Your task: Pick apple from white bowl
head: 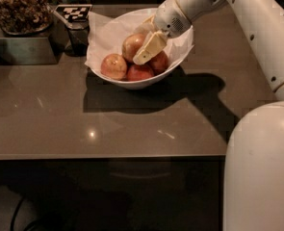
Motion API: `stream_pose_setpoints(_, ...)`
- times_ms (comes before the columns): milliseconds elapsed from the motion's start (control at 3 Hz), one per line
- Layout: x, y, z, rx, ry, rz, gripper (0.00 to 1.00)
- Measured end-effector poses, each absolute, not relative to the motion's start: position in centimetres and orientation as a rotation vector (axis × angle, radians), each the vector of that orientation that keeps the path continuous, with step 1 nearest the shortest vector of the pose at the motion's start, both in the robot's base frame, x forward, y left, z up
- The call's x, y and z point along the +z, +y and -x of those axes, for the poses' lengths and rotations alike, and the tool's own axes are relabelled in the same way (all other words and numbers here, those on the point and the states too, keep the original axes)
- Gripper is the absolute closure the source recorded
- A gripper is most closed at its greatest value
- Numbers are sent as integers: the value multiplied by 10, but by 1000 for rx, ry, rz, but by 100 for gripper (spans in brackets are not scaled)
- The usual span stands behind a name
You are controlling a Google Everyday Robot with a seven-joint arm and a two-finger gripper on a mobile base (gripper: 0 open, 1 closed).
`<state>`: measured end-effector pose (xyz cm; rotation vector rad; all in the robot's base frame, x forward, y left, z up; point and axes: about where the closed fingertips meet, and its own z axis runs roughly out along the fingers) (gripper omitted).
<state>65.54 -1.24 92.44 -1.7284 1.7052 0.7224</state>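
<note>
The white bowl (137,83) stands at the back middle of the brown table, lined with crinkled white paper. The apple (131,44), large and golden-yellow with a reddish blush, lies on top of the other fruit in it. My gripper (139,45) reaches into the bowl from the upper right. It is open, with one pale finger (149,48) in front of the apple and the other behind it. The apple still rests in the bowl.
In the bowl also lie a smaller pale orange apple (113,65) and two darker red apples (140,72). A dark container of brown nuts (17,8) and a black-and-white tag (73,12) stand at the back left. My white body (262,167) fills the lower right.
</note>
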Motion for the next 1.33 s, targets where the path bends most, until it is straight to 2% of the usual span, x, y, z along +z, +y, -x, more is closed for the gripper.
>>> stream_pose_setpoints(1000, 930, -7, -651, 746, 1606, 1617, 99)
stream_pose_setpoints(1333, 946, -14, -641, 695, 1557, 1574, 100)
